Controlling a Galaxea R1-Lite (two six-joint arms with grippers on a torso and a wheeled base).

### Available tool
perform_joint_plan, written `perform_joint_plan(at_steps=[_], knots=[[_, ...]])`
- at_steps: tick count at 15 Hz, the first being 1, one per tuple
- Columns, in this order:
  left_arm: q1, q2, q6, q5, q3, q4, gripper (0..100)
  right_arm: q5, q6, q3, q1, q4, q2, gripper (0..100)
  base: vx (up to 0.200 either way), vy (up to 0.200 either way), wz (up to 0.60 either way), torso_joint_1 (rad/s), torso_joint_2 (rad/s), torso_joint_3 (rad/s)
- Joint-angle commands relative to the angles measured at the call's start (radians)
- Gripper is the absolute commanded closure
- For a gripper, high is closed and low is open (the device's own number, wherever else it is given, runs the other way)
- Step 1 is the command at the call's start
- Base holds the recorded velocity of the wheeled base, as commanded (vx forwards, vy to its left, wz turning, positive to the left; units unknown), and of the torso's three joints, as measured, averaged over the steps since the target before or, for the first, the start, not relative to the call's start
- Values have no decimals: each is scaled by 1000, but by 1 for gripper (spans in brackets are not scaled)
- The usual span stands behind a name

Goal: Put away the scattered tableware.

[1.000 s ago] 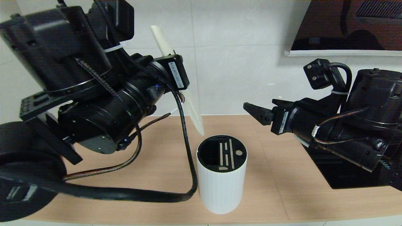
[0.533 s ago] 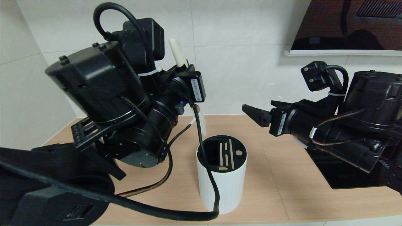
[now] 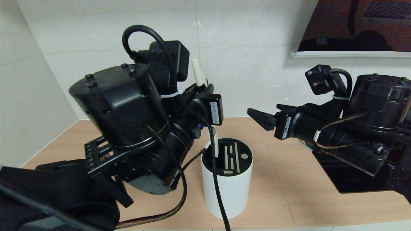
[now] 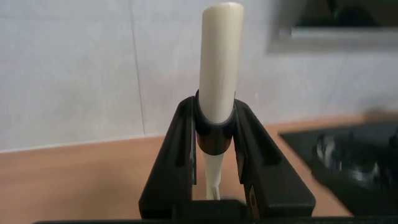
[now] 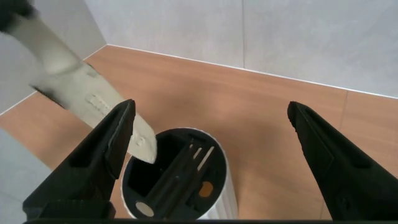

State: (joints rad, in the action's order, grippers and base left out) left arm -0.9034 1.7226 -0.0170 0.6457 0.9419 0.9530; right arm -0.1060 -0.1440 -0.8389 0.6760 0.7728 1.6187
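My left gripper (image 3: pixel 205 93) is shut on a cream knife (image 3: pixel 199 72), held upright with the handle (image 4: pixel 221 56) sticking up above the fingers (image 4: pixel 183 149). The pale blade (image 5: pixel 93 99) points down and its tip dips into the large opening of the white ribbed cutlery holder (image 3: pixel 226 189). The holder has a black slotted top (image 5: pixel 180 186) and stands on the wooden counter. To the right of the holder, and above it, my right gripper (image 3: pixel 260 117) hangs open. Its fingers (image 5: pixel 118 149) are spread wide with nothing between them.
A black cooktop (image 3: pixel 340 176) is set into the counter (image 3: pixel 273 179) at the right, under my right arm. A dark range hood (image 3: pixel 353 25) hangs on the tiled wall above it. The counter's front edge runs close below the holder.
My left arm has moved down and to the right with the knife, and the blade tip went from above the holder into its large opening. The right gripper has barely moved.
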Motion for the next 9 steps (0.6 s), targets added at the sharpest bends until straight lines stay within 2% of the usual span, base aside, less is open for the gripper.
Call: perform_joint_plan(at_steps=[1,3,9], knots=[[-8,8,6,0,-3,-7,100,0,0,1,1,0,7,0,0,0,0,0,0,0],[-8,19,6,0,-6,-10,100,0,1,1,2,0,12,0,0,0,0,0,0,0],[-12,51,35,0,-9,-11,100,0,1,1,2,0,18,0,0,0,0,0,0,0]])
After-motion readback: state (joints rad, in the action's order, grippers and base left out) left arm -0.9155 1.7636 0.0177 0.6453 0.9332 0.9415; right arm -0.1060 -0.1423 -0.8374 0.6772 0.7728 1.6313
